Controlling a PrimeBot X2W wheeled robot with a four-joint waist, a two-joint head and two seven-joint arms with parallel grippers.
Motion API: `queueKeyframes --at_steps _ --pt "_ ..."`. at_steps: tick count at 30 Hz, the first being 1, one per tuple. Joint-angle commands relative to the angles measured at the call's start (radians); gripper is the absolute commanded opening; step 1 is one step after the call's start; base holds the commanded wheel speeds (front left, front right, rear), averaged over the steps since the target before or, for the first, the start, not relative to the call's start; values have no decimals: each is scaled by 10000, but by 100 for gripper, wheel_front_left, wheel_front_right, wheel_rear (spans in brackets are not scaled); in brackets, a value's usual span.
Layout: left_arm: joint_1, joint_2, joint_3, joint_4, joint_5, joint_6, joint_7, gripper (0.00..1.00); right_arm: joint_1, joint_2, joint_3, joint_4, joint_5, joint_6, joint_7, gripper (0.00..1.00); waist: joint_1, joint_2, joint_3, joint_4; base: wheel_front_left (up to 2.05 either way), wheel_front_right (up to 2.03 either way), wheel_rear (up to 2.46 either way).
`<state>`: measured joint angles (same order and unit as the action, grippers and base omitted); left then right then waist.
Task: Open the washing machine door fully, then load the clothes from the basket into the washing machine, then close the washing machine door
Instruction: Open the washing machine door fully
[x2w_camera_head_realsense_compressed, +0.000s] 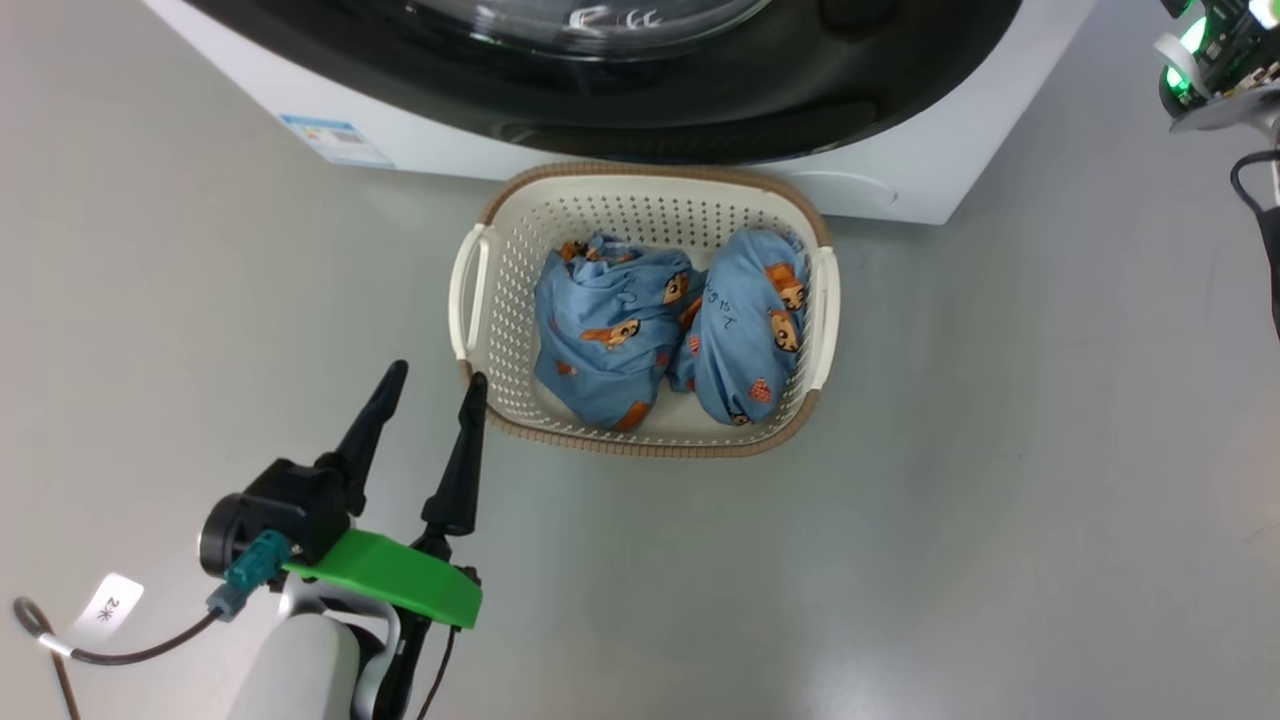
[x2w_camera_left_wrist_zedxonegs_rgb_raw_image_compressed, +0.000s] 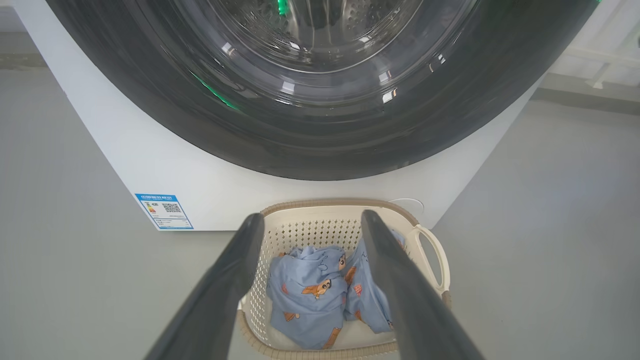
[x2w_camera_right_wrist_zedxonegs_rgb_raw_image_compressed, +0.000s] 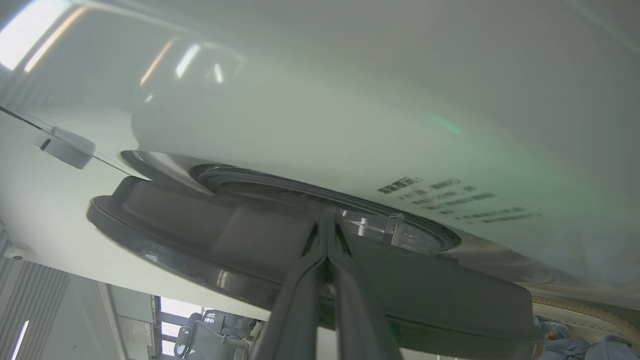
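The washing machine (x2w_camera_head_realsense_compressed: 900, 180) is white, and its glossy black door (x2w_camera_head_realsense_compressed: 700, 100) stands along the top of the head view. Just in front of it on the floor is the cream basket (x2w_camera_head_realsense_compressed: 500, 300) with two blue bear-print clothes (x2w_camera_head_realsense_compressed: 610, 330) side by side. My left gripper (x2w_camera_head_realsense_compressed: 435, 382) is open, held well above the basket's near left corner. In its wrist view the left gripper (x2w_camera_left_wrist_zedxonegs_rgb_raw_image_compressed: 312, 220) frames the clothes (x2w_camera_left_wrist_zedxonegs_rgb_raw_image_compressed: 305, 290) below the door (x2w_camera_left_wrist_zedxonegs_rgb_raw_image_compressed: 325, 140). My right gripper (x2w_camera_right_wrist_zedxonegs_rgb_raw_image_compressed: 326, 222) is shut, its tips in the narrow gap between the door (x2w_camera_right_wrist_zedxonegs_rgb_raw_image_compressed: 425, 295) and the white front (x2w_camera_right_wrist_zedxonegs_rgb_raw_image_compressed: 350, 125).
Grey floor lies all around the basket. A blue label (x2w_camera_head_realsense_compressed: 335, 140) marks the machine's lower left front. A cable with a white tag (x2w_camera_head_realsense_compressed: 105, 605) trails by my left forearm. My right wrist (x2w_camera_head_realsense_compressed: 1205, 60) with green lights shows at the top right.
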<state>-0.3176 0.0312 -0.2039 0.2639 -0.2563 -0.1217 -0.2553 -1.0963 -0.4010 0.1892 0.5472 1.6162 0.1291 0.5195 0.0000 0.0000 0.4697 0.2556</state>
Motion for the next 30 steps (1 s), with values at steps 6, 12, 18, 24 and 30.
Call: queueKeyframes --at_steps 6,12,18,24,30 --pt "-270 191 133 -319 -219 137 -65 100 -489 175 240 -25 -247 16 244 0 0 0 269 210 0 0 0" --pt "-330 191 30 -352 -319 174 -65 100 -604 263 386 33 -420 16 300 0 0 0 308 290 0 0 0" --pt "-341 191 -17 -394 -380 214 -65 100 -478 317 519 -90 -494 16 389 0 0 0 294 327 0 0 0" --pt "-266 191 14 -346 -344 222 -65 100 -77 415 721 -271 -518 16 529 0 0 0 45 278 0 0 0" --pt "-65 191 70 -340 -213 215 -65 100 619 595 953 -613 -472 16 665 0 0 0 -409 156 0 0 0"
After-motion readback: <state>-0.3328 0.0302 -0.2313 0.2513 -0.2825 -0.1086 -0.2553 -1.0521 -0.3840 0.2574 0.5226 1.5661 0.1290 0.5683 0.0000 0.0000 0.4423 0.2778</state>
